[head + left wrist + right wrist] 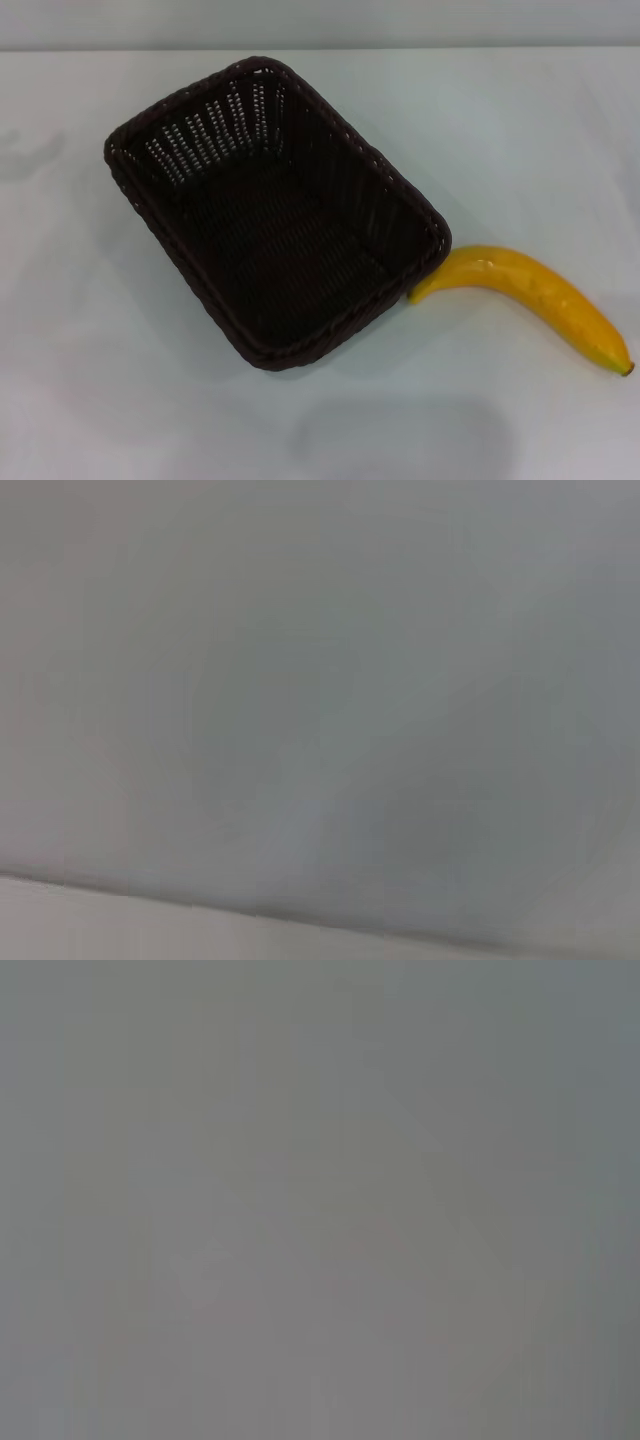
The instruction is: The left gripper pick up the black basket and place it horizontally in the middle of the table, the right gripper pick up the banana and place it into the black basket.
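On the left half of the table (90,380) the black basket (275,210) sat skewed — long axis running diagonally, open side up, nothing inside. Neither gripper appeared in any view, and both wrist cameras showed only blank grey, so whether the fingers were apart or together could not be told. The step in hand was probably the basket pickup: the left gripper would do best to take the braided rim at a long side, lift cleanly, and rotate it level. Rightward, the banana (530,300) lay with one end touching the basket's near right corner — a careless lift could drag it.
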Tool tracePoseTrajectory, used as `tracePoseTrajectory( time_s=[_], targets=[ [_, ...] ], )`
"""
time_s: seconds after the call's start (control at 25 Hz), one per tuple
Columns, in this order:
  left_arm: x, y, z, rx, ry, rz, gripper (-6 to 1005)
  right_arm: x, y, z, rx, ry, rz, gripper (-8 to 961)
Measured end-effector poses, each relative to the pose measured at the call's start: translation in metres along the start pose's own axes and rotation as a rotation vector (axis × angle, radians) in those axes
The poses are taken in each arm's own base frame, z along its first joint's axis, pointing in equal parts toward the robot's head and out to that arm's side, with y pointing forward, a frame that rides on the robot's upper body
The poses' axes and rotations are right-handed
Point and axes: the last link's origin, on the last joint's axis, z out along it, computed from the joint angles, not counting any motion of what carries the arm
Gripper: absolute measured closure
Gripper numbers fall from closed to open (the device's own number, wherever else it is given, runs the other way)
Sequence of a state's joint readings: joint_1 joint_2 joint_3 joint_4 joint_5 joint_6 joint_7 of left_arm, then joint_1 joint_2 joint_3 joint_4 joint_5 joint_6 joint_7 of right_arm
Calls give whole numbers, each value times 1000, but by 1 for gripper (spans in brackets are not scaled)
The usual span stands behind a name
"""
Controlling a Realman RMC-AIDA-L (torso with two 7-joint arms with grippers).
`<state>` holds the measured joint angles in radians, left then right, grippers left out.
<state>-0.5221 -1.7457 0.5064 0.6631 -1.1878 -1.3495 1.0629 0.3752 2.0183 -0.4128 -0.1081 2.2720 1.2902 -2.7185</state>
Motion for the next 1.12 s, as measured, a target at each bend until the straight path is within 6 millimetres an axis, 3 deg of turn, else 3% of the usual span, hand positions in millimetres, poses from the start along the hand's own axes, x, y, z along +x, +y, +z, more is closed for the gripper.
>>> tracePoseTrajectory(
  time_s=[0.2,0.36,0.56,0.84,1.12],
  targets=[
    [43,23,30,52,-229,143,115,-3,5,4,-28,-18,-14,99],
    [53,49,68,133,-438,274,116,-6,8,7,-39,-29,-18,99],
    [61,82,102,135,-503,417,116,-4,10,5,-41,-29,-10,99],
    [52,103,126,50,-498,554,116,1,12,0,-32,-18,13,99],
    [39,117,137,-44,-473,585,117,1,16,1,-33,-23,31,98]
  ],
)
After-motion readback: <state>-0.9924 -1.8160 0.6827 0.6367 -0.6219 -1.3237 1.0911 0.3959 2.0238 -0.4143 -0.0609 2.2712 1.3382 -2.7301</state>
